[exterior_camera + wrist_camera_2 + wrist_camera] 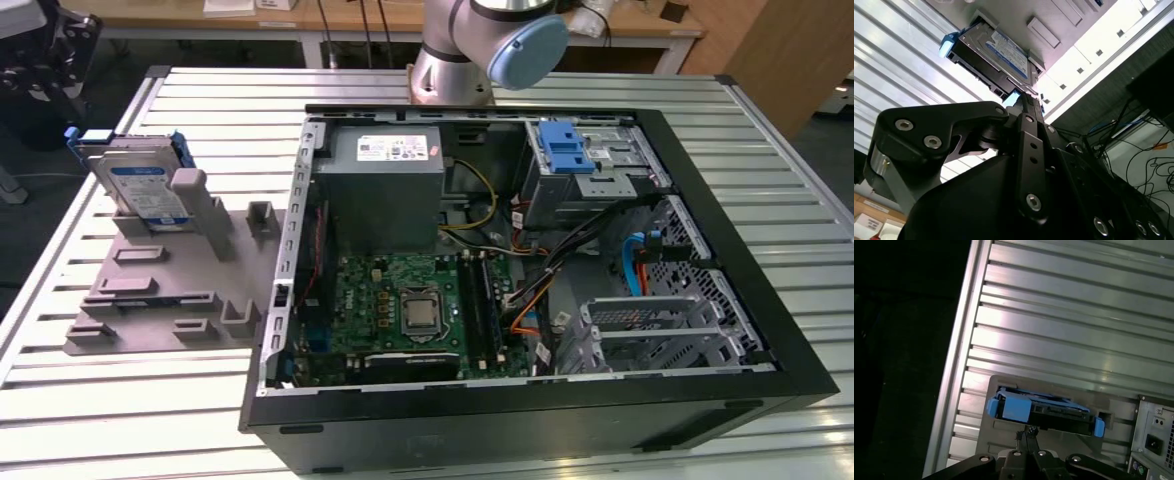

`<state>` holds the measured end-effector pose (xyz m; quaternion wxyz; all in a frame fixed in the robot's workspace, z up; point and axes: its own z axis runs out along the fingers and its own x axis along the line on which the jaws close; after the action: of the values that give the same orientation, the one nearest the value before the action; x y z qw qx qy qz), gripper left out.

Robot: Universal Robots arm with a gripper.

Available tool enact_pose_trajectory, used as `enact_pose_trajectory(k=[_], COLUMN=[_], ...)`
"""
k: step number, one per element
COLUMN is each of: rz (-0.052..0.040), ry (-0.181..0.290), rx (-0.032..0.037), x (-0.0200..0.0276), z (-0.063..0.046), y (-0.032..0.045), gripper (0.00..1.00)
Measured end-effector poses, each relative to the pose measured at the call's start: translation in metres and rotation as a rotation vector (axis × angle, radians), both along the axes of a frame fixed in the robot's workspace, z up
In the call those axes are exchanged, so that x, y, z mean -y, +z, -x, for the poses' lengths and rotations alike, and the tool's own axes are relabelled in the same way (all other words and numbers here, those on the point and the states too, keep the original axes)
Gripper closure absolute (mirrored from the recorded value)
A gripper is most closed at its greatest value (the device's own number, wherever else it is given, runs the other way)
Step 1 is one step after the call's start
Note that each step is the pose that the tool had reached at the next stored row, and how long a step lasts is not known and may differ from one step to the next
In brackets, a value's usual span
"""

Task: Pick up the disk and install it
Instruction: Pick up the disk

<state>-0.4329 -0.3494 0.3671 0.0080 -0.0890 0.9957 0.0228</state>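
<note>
Disk (140,185) – flat silver HDD w/ white-and-blue label, blue plastic rail round its edges – stands on edge in a slot of the grey holder (160,290). Holder lies on the slatted metal desk (134,400), at the exterior view's left of the open PC case (534,250). Disk is outside the case, nothing gripping it in the exterior view. In the first wrist view the claw (1026,436) points at the disk's blue-railed edge – the nearest thing to it. How far open the claw is: not at all, it's shut.

disk (140,190) standing in holder (150,300) | holder at exterior view's left of case (534,402) | both on table (120,420)
</note>
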Motion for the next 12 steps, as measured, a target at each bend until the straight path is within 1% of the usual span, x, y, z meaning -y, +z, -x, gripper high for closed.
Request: enact_pose_trajectory(k=[12], rz=[0.0000], ry=[0.037], rx=[0.0000], x=[0.0000], z=[0.0000], y=[0.0000], gripper=[0.89])
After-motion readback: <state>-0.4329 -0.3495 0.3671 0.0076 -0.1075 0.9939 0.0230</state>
